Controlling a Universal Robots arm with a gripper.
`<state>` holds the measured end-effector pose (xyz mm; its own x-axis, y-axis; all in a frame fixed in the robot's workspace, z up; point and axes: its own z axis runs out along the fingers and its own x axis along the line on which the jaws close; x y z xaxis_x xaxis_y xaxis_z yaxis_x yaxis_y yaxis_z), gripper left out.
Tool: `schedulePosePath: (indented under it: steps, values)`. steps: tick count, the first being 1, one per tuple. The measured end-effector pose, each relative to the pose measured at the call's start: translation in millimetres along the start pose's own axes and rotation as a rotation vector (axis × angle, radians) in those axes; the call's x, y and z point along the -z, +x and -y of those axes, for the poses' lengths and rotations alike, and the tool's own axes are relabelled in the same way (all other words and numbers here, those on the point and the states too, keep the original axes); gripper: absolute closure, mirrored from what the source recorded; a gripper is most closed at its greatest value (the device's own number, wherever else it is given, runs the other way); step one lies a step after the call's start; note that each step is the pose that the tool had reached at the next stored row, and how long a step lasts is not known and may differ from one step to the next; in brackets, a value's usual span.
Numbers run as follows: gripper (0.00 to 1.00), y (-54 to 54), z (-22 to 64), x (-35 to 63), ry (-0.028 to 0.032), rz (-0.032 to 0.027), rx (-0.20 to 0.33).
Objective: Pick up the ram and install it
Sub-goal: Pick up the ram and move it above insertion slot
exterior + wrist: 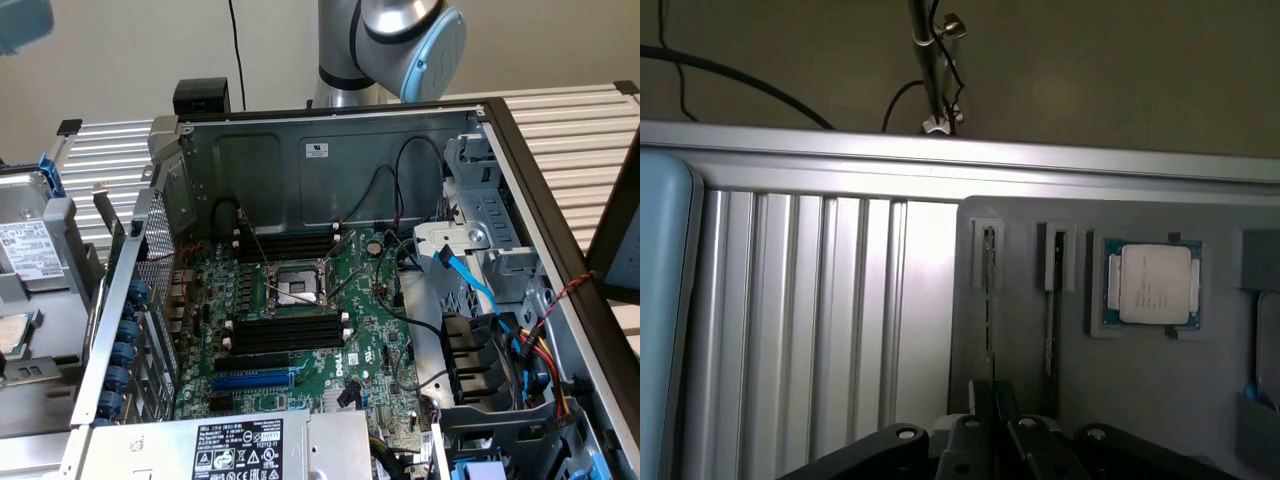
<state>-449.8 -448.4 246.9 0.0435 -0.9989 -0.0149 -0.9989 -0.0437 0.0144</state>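
Note:
My gripper [995, 392] hangs over a grey holder [1140, 400], its black fingers close together with nothing between them. It lines up with a narrow slot where a thin stick [988, 290] stands on edge; this looks like the ram. A second, similar slot [1052, 300] lies beside it. In the exterior view the open computer case shows the motherboard with long black memory slots [285, 332] beside the processor socket [296, 287], and another black bank [290, 245] behind it. The arm's grey and blue joint [405, 45] rises behind the case.
A processor chip [1150, 285] sits in a recess of the grey holder. Ribbed metal table surface [810, 330] lies beside it. In the case, a blue slot [255, 380], loose cables [480, 285] and a drive cage [500, 260] on the exterior view's right crowd the board.

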Motion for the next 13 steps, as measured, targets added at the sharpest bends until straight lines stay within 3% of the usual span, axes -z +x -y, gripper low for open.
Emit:
schedulePosePath:
  steps: [7, 13]
  values:
    - [0.87, -0.3, -0.3, 21.8, 0.0021, -0.0001, -0.001]
    - [0.87, -0.7, -0.7, 49.3, 0.0022, -0.0002, -0.001]
